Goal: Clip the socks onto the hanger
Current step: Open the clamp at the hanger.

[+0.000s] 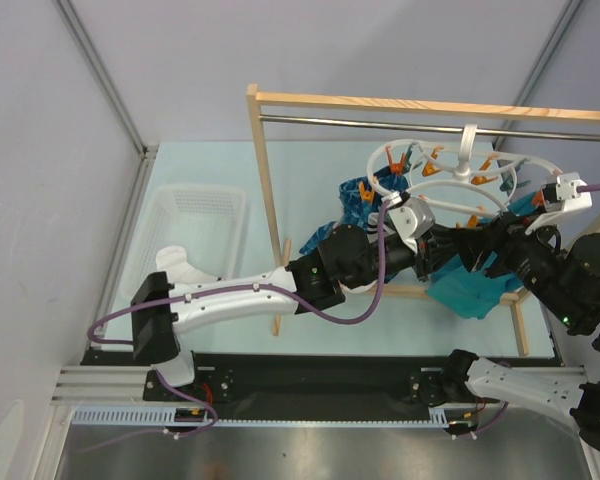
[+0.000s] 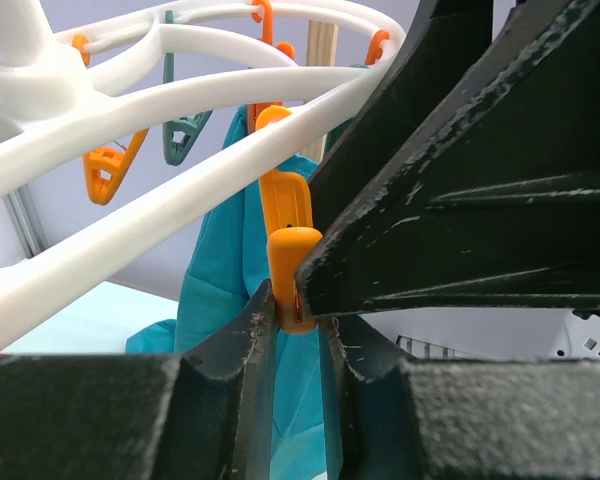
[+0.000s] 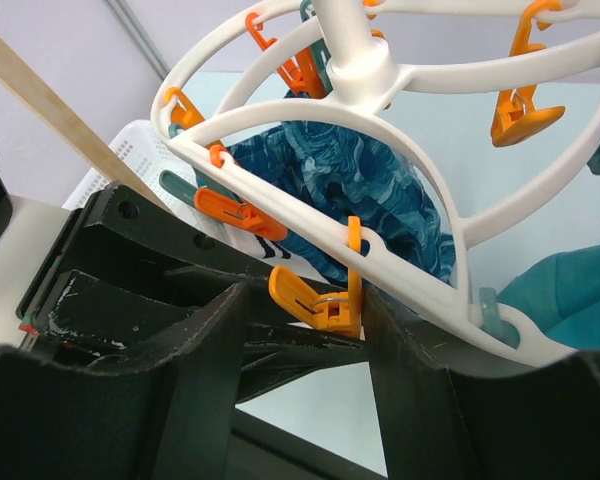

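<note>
Pale grey walls on aluminium posts enclose a light blue-green table holding a wooden-framed rack and a white plastic basket.

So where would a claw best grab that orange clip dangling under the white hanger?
Probably by the orange clip's free lower end, pinched across its two flat faces, coming up from below. It dangles from a small hook under the hanger, so the ring and spokes crowd its top, while the lower end hangs clear of the plastic.
</note>
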`<state>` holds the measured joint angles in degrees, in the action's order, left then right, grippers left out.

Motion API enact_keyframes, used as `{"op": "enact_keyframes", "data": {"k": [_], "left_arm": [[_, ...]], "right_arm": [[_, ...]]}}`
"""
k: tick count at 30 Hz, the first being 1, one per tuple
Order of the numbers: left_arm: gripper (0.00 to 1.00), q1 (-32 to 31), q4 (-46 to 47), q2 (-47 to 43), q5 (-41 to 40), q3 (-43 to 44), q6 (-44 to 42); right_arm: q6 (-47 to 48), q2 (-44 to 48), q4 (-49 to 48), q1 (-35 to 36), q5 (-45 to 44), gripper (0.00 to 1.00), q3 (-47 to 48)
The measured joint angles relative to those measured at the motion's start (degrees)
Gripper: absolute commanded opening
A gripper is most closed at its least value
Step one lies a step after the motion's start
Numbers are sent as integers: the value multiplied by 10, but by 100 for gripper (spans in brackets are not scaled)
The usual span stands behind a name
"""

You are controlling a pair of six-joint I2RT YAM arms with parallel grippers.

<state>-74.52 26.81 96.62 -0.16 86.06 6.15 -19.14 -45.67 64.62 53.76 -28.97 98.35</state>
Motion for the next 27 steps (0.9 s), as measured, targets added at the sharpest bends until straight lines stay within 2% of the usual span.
{"op": "enact_keyframes", "data": {"k": [8,15,20,23,24,25,26,27], "left_arm": [[0,1,1,0,2,0,5],[0,2,1,-1,2,0,9],[0,2,1,-3,2,0,10],[0,2,1,-3,2,0,10],[1,3,0,-3,2,0,11],[10,3,0,-3,2,0,13],[23,3,0,-3,3,0,14],[44,3,1,-3,3,0,14]], "right_arm": [[15,6,-31,0,-14,53,-24],[18,7,-51,0,-33,46,-42],[19,6,-60,0,-40,46,-49],[21,7,-65,0,-44,30,-52],[23,8,-67,0,-48,13,-53],[29,8,-67,0,-56,3,-53],[28,9,-68,-2,-67,0,-53],[27,10,-70,-3,-73,0,-53]]}}
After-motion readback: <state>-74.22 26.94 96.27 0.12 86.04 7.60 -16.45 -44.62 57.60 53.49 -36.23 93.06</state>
